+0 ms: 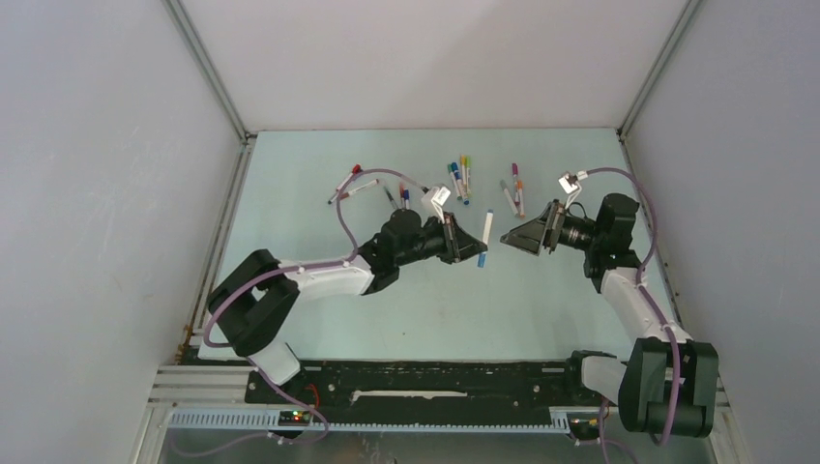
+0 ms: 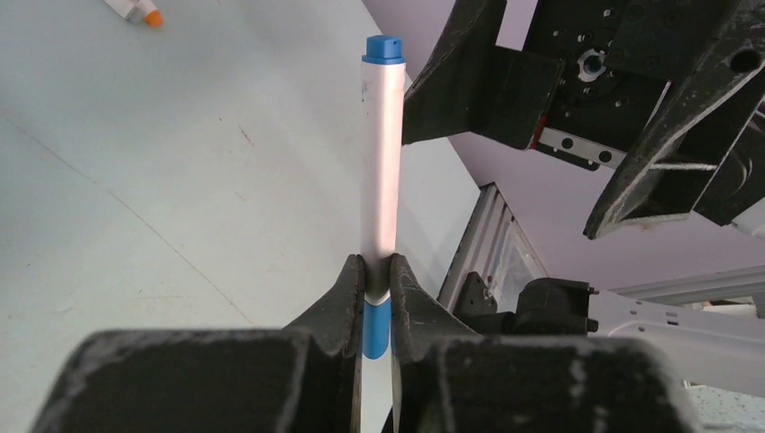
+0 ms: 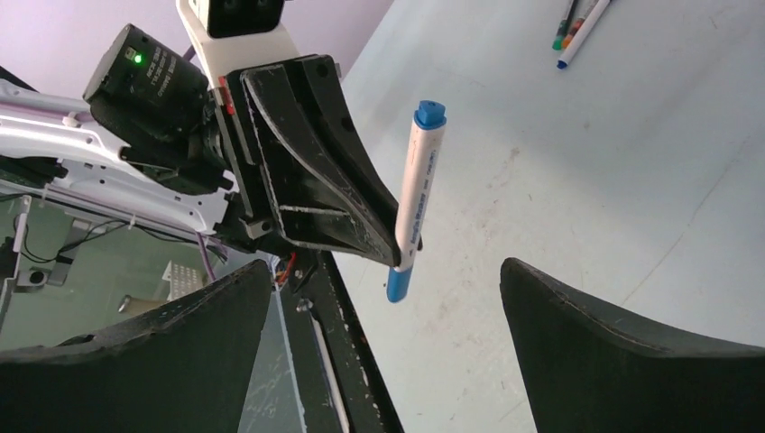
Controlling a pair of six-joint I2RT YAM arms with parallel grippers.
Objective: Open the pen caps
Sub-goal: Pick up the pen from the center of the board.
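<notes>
My left gripper [image 1: 478, 247] is shut on a white pen [image 1: 486, 232], held off the table and roughly upright. In the left wrist view [image 2: 378, 280] its jaws pinch the barrel [image 2: 382, 162] right where the blue pen cap [image 2: 377, 329] begins. A small blue end plug [image 2: 383, 48] tops the far end. My right gripper [image 1: 507, 237] is open and empty, facing the pen from the right. In the right wrist view [image 3: 386, 269] its fingers [image 3: 577, 334] stand wide apart on either side of the cap [image 3: 398, 284], not touching it.
Other capped pens lie at the back of the table: a middle cluster [image 1: 460, 178], a right cluster [image 1: 513, 189], two at the left [image 1: 348, 186] and a group of three. An orange-capped pen [image 2: 135, 11] and more pens [image 3: 582, 23] show in the wrist views.
</notes>
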